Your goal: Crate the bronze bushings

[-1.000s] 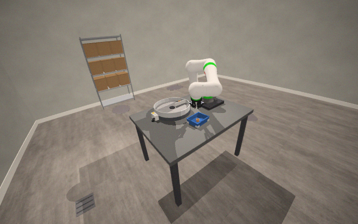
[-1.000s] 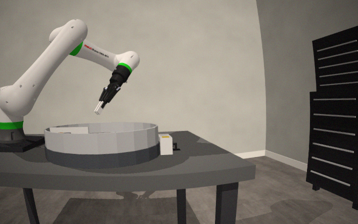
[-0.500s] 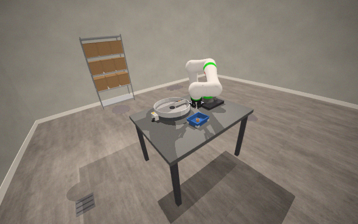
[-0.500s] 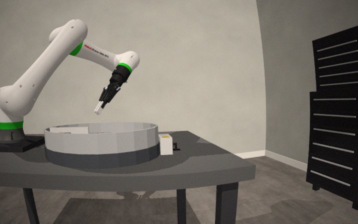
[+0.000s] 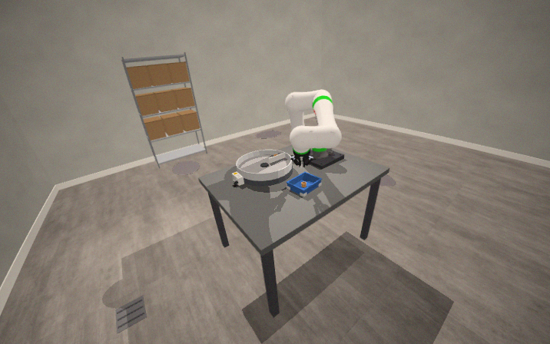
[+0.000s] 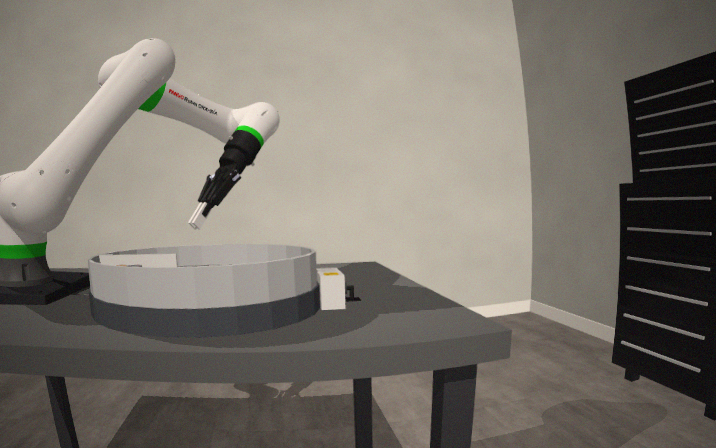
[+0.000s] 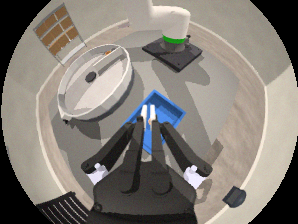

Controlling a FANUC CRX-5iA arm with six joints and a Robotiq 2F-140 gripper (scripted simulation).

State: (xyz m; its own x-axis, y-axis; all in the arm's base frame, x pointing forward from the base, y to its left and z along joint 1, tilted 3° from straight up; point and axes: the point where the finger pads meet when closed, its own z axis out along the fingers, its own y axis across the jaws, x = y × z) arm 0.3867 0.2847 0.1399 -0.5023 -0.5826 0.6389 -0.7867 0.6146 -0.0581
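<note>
The round grey turning table (image 5: 263,165) stands on the dark table, and it also shows in the side view (image 6: 203,287) and the wrist view (image 7: 96,83). Its dark hub is at the middle, seen also in the wrist view (image 7: 89,78). A white bar (image 5: 277,160) crosses its far side. The blue crate (image 5: 304,180) sits to the right of the turning table with one bronze bushing (image 5: 302,184) inside. My gripper (image 6: 195,221) is shut and empty, tilted, well above the turning table's rim. In the wrist view the fingertips lie over the crate (image 7: 162,112).
A white control box (image 5: 236,176) with a yellow label sits against the turning table's rim, also seen in the side view (image 6: 331,287). The arm's black base (image 5: 326,159) is at the table's back. A shelf with boxes (image 5: 164,99) and a black drawer cabinet (image 6: 670,232) stand off the table.
</note>
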